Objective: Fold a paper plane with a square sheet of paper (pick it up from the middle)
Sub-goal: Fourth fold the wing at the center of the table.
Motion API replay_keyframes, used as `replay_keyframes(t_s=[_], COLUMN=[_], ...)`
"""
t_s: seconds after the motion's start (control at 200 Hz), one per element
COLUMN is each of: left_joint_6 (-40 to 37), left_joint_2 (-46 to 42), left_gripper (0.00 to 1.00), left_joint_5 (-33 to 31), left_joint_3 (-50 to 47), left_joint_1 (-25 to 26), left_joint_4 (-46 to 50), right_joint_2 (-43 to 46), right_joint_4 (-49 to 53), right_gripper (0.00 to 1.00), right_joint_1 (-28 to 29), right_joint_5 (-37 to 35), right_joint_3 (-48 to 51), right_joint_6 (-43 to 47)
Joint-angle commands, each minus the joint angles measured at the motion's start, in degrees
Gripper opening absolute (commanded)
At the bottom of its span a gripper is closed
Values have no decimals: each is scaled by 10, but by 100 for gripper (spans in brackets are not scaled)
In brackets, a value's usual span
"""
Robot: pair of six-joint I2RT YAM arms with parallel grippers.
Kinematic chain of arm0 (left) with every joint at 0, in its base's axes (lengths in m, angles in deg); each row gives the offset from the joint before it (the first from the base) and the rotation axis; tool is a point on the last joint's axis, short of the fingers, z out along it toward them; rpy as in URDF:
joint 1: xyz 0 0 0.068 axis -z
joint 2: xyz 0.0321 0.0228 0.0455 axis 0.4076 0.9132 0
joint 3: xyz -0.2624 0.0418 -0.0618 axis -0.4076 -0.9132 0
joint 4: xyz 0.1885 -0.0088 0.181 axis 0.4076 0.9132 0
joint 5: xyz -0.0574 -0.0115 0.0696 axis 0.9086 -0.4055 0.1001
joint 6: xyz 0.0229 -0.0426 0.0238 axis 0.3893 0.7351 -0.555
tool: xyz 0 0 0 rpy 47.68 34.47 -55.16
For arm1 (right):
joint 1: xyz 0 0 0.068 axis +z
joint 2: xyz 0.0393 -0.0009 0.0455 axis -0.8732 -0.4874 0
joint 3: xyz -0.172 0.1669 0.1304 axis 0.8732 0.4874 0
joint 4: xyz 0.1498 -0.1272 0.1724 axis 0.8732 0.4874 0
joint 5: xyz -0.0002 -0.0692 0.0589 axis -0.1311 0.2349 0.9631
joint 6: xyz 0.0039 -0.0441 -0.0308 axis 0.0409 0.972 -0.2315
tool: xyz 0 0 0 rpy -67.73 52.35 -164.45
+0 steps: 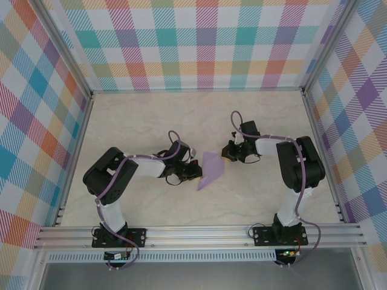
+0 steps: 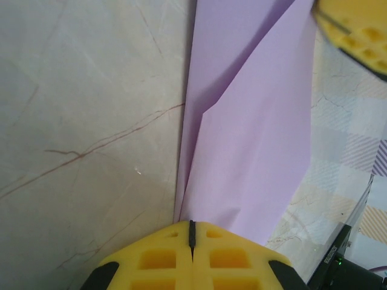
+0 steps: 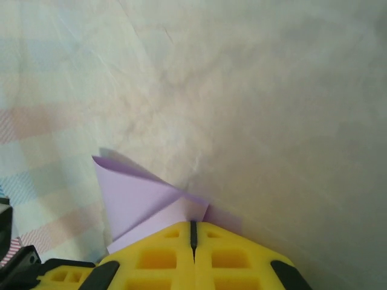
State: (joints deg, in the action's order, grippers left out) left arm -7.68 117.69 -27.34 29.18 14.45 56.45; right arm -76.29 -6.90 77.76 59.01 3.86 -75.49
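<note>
The lavender sheet of paper [image 1: 211, 170] is folded into a long pointed shape with overlapping flaps and lies between the two grippers on the middle of the table. My left gripper [image 1: 196, 171] is shut on its left edge. In the left wrist view the yellow fingertips [image 2: 181, 241] meet at the paper [image 2: 248, 151], where a diagonal flap lies over a longer layer. My right gripper [image 1: 225, 154] is shut on the paper's upper right corner. From the right wrist, the closed gripper [image 3: 193, 227] pinches a curled fold of paper [image 3: 136, 196].
The marble-patterned table [image 1: 151, 121] is walled by checked panels on the left, back and right. An aluminium rail [image 1: 199, 234] with both arm bases runs along the near edge. A yellow finger of the right gripper [image 2: 354, 27] shows in the left wrist view.
</note>
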Motion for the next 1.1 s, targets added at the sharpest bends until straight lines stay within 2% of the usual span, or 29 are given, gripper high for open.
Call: replay_keyframes(t_s=[0.0, 0.105, 0.245, 0.425, 0.545, 0.81, 0.955, 1.1], left_joint_6=[-16, -13, -13, -15, -16, -14, -18, -19], left_joint_2=[33, 36, 37, 35, 35, 33, 32, 29], left_gripper=[0, 0, 0, 0, 0, 0, 0, 0], left_joint_5=[-51, -51, -54, -58, -59, -52, -52, -49], left_joint_3=[-22, -17, -13, -14, -15, -25, -17, -12], left_joint_1=[2, 2, 1, 2, 1, 2, 2, 2], left_joint_4=[137, 136, 142, 154, 163, 158, 164, 162], right_joint_2=[41, 48, 30, -3, -22, -35, -16, 57], right_joint_4=[-30, -56, -50, -35, -17, -36, -1, -16], right_gripper=[6, 6, 6, 5, 5, 6, 7, 7], right_joint_1=[7, 33, 72, 76, 64, -30, -34, -11], right_joint_5=[27, 58, 58, 42, 10, 6, -11, -10], right_joint_3=[2, 29, 33, 16, 0, -12, -46, -3], right_joint_6=[16, 27, 49, 66, 72, 48, 49, 19])
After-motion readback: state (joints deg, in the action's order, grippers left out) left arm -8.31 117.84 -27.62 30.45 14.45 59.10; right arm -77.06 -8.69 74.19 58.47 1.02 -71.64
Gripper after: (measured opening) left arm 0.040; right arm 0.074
